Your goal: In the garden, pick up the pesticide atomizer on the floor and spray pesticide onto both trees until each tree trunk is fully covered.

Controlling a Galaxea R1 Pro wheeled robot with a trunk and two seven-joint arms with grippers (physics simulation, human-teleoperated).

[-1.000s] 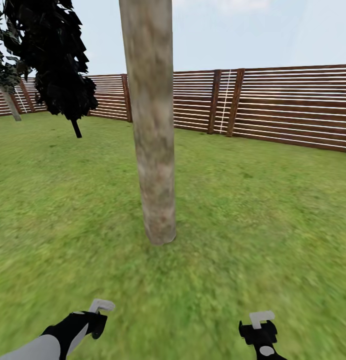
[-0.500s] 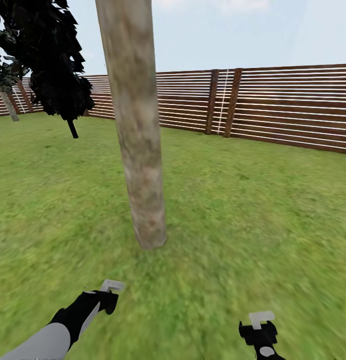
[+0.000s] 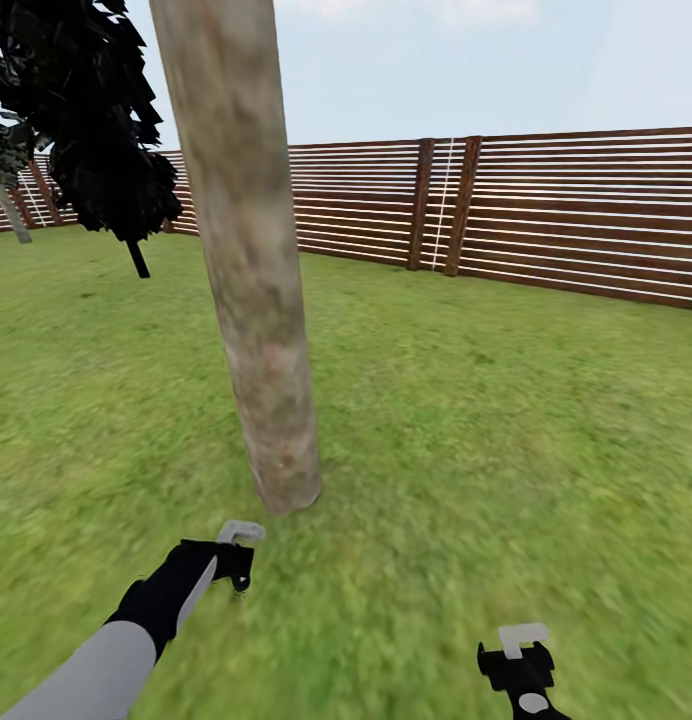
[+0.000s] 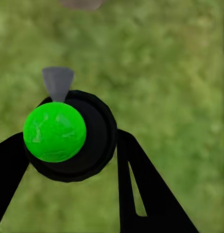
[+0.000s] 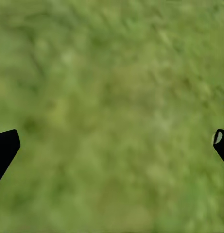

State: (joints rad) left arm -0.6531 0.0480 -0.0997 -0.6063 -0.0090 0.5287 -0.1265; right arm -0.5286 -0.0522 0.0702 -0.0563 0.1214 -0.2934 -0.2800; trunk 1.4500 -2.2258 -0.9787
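**Left arm lifts atomizer toward the first trunk**

We stand on the lawn (image 3: 506, 430) of the fenced garden, close before a thick pale tree trunk (image 3: 248, 270). Over the last second our left gripper (image 4: 75, 145) has risen and pushed forward from the lower edge of the head view, so that it now hangs just short of the trunk's foot; the trunk itself has slid leftward in that view, which we read as our own head or base turning, not the tree moving. The left wrist camera shows the fingers closed on the pesticide atomizer (image 4: 68, 136), a round black body seen end-on, capped here in bright green, with a grey nozzle pointing toward the base of the trunk. Our right gripper (image 5: 112, 145) hangs low over grass, its fingers spread wide with nothing between them. No whitish specks show on the bark or in the air, so we judge that spraying has not begun. A near-black tree (image 3: 91, 110) stands beyond, before the slatted fence (image 3: 586, 215).
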